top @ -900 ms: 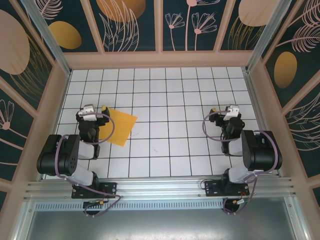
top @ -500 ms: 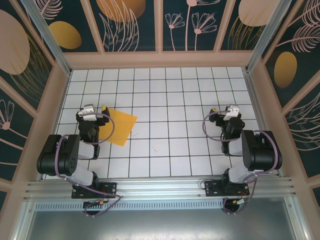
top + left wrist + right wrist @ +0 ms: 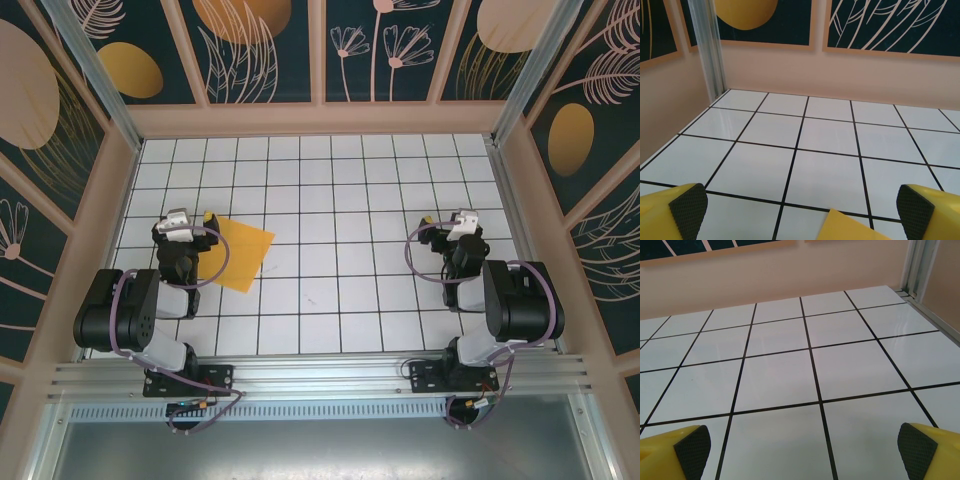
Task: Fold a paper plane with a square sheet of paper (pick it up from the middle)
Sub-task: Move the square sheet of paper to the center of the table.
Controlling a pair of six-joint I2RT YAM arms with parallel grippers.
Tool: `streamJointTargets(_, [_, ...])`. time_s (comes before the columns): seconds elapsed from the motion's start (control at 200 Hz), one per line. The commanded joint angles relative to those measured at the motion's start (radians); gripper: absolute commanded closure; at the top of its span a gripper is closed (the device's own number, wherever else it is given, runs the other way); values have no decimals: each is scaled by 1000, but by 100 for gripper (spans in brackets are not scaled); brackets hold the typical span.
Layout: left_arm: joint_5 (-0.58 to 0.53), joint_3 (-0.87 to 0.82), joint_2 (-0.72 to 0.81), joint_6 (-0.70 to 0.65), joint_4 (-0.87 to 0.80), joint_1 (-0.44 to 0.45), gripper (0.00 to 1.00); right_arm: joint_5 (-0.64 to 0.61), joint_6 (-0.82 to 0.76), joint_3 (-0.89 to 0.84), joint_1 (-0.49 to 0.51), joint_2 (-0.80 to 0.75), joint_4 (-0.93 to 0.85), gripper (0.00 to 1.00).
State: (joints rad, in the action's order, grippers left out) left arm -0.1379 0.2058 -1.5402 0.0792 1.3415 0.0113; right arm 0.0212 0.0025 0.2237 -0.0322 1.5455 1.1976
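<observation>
Paper: one square sheet of paper [image 3: 243, 255], orange-yellow, is lying flat and unfolded on the left half of the tabletop [image 3: 330, 190], turned cornerwise.
Arms: two black arms are sitting folded at the near edge, the left arm [image 3: 120, 310] and the right arm [image 3: 520, 300].
Left pincer [image 3: 802, 212]: its yellow fingers are standing spread wide, gripping nothing, and one corner of the paper is poking in between them at the bottom of the left wrist view.
Right pincer [image 3: 802, 452]: its fingers are spread wide over bare white tiles, well apart from the paper.
</observation>
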Motion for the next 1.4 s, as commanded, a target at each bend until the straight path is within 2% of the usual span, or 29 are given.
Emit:
streamJointTargets(0.0, [14, 4, 0, -11, 25, -1, 1, 13, 10, 14, -6, -3, 43, 1])
streamJointTargets(0.605, [12, 3, 0, -12, 25, -1, 1, 13, 10, 14, -5, -3, 43, 1])
streamJointTargets(0.841, [71, -76, 4, -27, 168, -1, 1, 11, 8, 13, -6, -3, 46, 1])
streamJointTargets(0.941, [42, -106, 9, -16, 229, 0, 1, 34, 4, 15, -6, -6, 35, 1])
streamJointTargets(1.046, [37, -132, 73, -16, 221, 0, 1, 35, -4, 15, -1, -20, 30, 1])
streamJointTargets(1.136, [-16, -145, 194, 12, 127, -1, 1, 10, -12, 40, 13, -81, -61, 1])
streamJointTargets(1.161, [-25, -135, 232, 29, 62, -1, 1, 10, -7, 63, 12, -112, -130, 1])
streamJointTargets(1.266, [-57, -16, 415, 127, -334, -1, 1, -10, 78, 266, 6, -188, -618, 1])
streamJointTargets(1.326, [-68, 52, 476, 178, -485, -1, 1, 6, 150, 353, 5, -215, -787, 1])
streamJointTargets(1.396, [-48, 116, 535, 235, -610, -1, 1, 67, 248, 420, 7, -257, -905, 1])
